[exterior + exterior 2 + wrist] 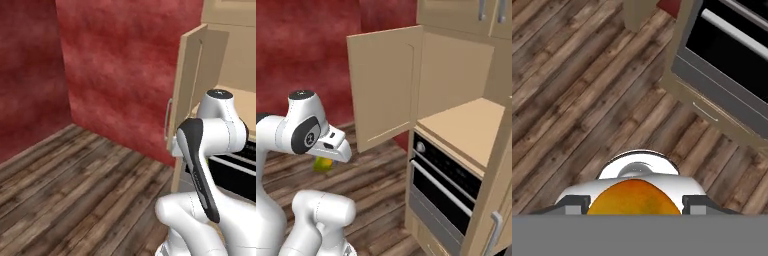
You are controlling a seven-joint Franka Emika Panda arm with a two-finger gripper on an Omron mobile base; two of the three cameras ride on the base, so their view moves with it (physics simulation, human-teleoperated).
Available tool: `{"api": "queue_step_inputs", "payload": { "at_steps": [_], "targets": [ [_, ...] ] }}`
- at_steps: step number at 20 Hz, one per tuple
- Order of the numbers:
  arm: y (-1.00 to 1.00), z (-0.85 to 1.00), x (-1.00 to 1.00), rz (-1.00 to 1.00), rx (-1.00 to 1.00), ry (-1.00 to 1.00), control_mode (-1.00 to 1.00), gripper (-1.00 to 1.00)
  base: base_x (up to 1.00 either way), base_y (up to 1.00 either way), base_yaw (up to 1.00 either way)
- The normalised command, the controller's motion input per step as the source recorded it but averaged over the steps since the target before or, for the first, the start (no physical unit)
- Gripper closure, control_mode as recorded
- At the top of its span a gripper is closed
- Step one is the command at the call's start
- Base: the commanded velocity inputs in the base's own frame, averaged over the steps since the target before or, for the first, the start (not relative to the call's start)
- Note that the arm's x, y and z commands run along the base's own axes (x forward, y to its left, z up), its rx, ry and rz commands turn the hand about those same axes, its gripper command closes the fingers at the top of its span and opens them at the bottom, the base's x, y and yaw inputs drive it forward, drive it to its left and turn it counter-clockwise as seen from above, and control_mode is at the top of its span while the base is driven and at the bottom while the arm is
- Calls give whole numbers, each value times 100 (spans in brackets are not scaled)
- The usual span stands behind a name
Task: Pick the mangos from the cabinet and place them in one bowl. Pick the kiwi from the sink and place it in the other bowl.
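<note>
My gripper (pixel 635 205) is shut on a yellow-orange mango (pixel 634 197), which sits between the two dark fingertips (pixel 576 204) in the hand view. From the right base view the mango (pixel 322 164) shows yellow-green under the hand, held above the wooden floor. The cabinet door (pixel 383 90) stands open to the right of the hand, with the tan shelf (pixel 466 125) behind it bare. In the left base view I see the door's edge (pixel 188 85). The bowls, the kiwi and the sink are out of view.
A black oven (pixel 441 185) with a long steel handle sits under the cabinet shelf; the hand view catches its front (pixel 732 55). Wooden plank floor (pixel 75 185) stretches left to red walls (pixel 120 65). More tan cabinet doors with metal handles (pixel 496 227) stand at right.
</note>
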Motion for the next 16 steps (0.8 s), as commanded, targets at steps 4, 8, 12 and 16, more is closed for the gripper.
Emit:
{"api": "queue_step_inputs", "payload": {
  "at_steps": [4,8,12,16],
  "targets": [
    [0,0,0,0,0,0,100,100,0,0,50],
    [0,0,0,0,0,0,100,100,0,0,50],
    [0,0,0,0,0,0,100,100,0,10,50],
    [0,0,0,0,0,0,100,100,0,17,49]
  ]
}}
